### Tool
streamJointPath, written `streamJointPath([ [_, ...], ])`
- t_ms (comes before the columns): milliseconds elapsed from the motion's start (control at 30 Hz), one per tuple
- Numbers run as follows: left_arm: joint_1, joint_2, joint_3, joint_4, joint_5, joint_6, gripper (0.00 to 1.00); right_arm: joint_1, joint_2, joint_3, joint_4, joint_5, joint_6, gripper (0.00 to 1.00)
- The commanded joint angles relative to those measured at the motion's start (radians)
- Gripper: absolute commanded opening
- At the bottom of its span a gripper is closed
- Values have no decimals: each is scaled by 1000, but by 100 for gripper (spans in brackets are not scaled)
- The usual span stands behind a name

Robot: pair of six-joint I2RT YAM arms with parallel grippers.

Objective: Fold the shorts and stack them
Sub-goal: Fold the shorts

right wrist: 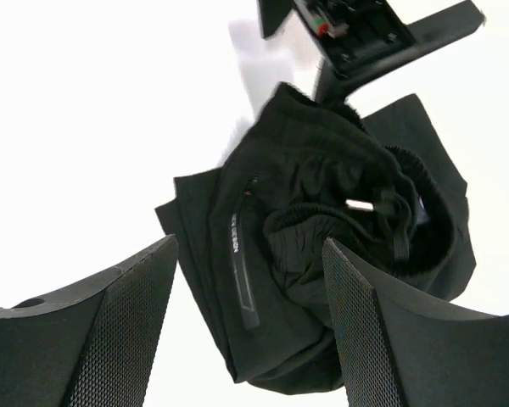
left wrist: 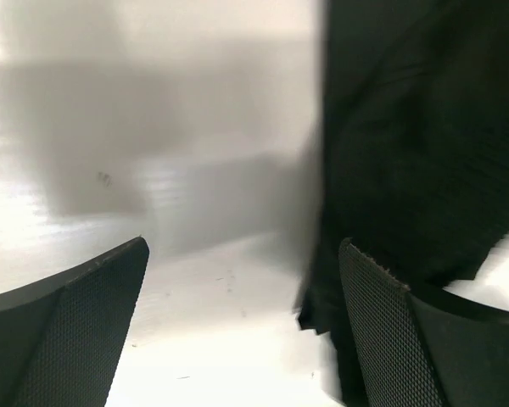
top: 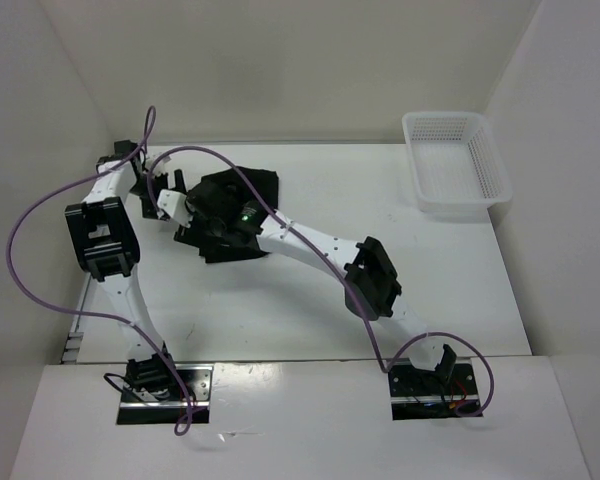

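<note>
The black shorts (top: pixel 258 186) lie crumpled in a heap at the back left of the table. In the right wrist view the shorts (right wrist: pixel 297 280) show an elastic waistband and a pale label strip. My right gripper (top: pixel 218 210) hovers open just above the heap, its jaws (right wrist: pixel 250 246) spread over the fabric and holding nothing. My left gripper (top: pixel 183 216) is at the heap's left edge, open (left wrist: pixel 244 246) over bare table, with the shorts (left wrist: pixel 424 153) by its right finger (left wrist: pixel 407 339). It holds nothing.
A white plastic mesh basket (top: pixel 448 207) stands at the back right corner. White walls close the table at the back and both sides. The left gripper's body (right wrist: pixel 365 34) shows beyond the heap in the right wrist view.
</note>
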Motion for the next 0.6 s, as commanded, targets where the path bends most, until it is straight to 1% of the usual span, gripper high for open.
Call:
streamJointPath([
  [0,-44,-83,119,-13,65,25,100,-3,-38,67,17,-5,44,74],
  [33,-57,-97,138,-22,65,25,100,-3,-69,51,38,21,44,73],
  [67,-92,-97,152,-23,65,25,100,-3,-86,31,51,82,44,72],
  [133,-138,-126,187,-23,40,25,100,-13,-156,-52,87,141,44,70],
  [167,-190,-126,187,-23,-4,25,100,-23,-185,-121,97,170,44,66],
  [200,-216,-135,196,-10,-36,25,100,-32,-216,-158,97,170,44,66],
  [233,-240,-135,196,6,-69,25,100,-42,-283,-194,97,170,44,66],
  [267,-264,-135,187,16,-99,25,100,-52,-317,-274,106,180,44,66],
  [300,-296,-135,187,25,-144,25,100,-69,-349,-314,106,180,44,66],
  [367,-317,-126,178,48,-170,25,100,-104,-426,-415,117,180,44,66],
  [467,-342,-114,178,57,-167,25,100,-165,-451,-466,117,155,72,66],
  [500,-354,-114,178,57,-181,25,100,-215,-442,-479,127,128,87,66],
  [567,-366,-69,178,34,-221,25,100,-271,-405,-479,128,94,87,66],
])
